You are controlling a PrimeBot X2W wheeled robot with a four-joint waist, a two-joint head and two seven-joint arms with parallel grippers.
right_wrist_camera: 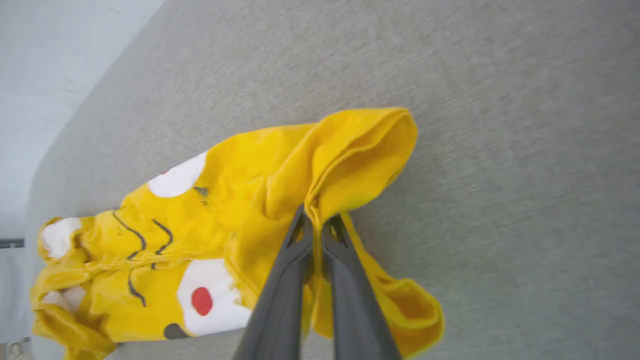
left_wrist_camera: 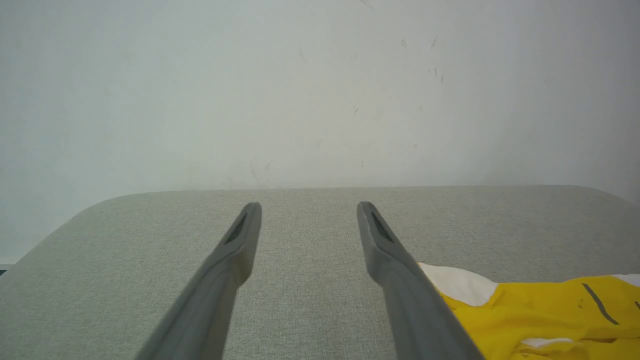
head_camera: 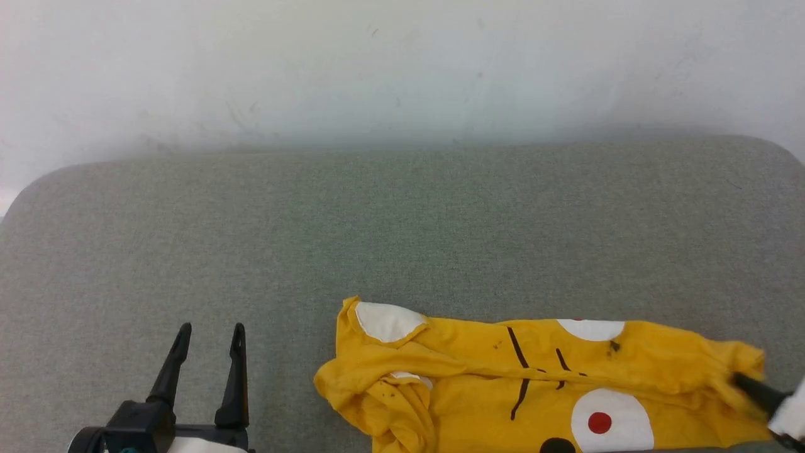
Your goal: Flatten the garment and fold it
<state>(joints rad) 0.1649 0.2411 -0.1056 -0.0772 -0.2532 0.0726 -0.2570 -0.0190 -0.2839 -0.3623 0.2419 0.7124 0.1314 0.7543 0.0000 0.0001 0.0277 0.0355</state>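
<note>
Fingers of the right gripper are pressed together on a bunched fold at the right end of the garment, yellow cloth pinched between them; the garment lies crumpled on the near right part of the grey fabric surface, its print of white patches, red dot and thin black lines facing up; the left gripper is spread wide with nothing between its fingers, over bare surface to the left of the garment and apart from it; a pale wall rises behind.
</note>
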